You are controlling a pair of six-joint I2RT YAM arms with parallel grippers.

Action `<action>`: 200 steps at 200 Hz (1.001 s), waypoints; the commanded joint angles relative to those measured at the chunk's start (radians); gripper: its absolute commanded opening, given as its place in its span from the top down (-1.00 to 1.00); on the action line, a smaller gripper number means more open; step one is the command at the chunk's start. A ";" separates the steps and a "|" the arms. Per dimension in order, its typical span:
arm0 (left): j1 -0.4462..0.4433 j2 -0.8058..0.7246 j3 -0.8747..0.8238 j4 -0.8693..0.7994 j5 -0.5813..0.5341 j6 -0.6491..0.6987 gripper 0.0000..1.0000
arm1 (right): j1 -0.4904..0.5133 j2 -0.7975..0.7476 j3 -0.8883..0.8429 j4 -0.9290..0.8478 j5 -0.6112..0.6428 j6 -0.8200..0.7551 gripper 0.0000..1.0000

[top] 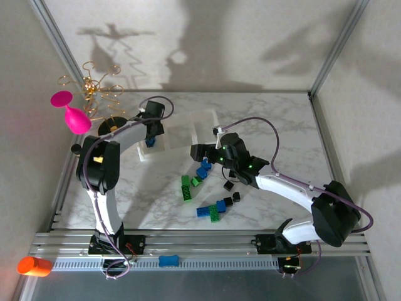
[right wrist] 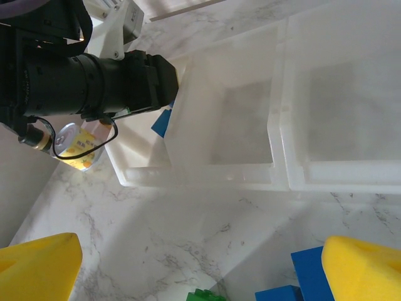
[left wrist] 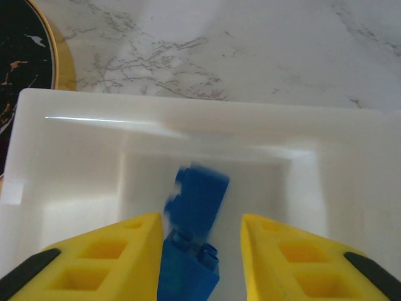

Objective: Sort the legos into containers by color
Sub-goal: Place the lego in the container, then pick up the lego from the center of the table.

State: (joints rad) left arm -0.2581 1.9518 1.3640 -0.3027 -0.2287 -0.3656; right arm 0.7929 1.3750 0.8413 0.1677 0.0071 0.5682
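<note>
Two bricks lie in the tray's (left wrist: 188,106) end compartment: a blue brick (left wrist: 188,269) loose between the slightly parted fingers of the released left end effector (left wrist: 200,219), and a blurred blue one (left wrist: 200,191) just beyond. The right end effector (right wrist: 200,251) hangs spread wide above the counter (right wrist: 188,226), with another blue brick (right wrist: 310,269) and a green brick (right wrist: 203,295) near its fingers.

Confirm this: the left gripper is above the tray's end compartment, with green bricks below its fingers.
Wrong colour. The left wrist view shows blue bricks, not green, below the fingers of the left gripper, above the tray's end compartment.
</note>
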 commanded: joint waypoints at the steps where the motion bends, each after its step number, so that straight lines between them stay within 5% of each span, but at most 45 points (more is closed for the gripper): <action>1: 0.008 -0.019 0.001 0.002 0.016 0.005 0.19 | 0.008 0.009 0.031 -0.003 0.026 -0.012 -0.97; 106: -0.025 -0.347 -0.167 0.002 0.148 -0.039 0.18 | -0.022 -0.029 0.047 -0.071 0.035 -0.001 -0.97; 200: -0.293 -0.462 -0.262 -0.068 0.210 -0.083 0.14 | -0.117 -0.083 -0.060 -0.136 -0.003 0.075 -0.97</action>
State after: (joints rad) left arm -0.5034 1.5063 1.1156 -0.3195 -0.0498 -0.4164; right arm 0.7067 1.3247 0.8085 0.0727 0.0219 0.6086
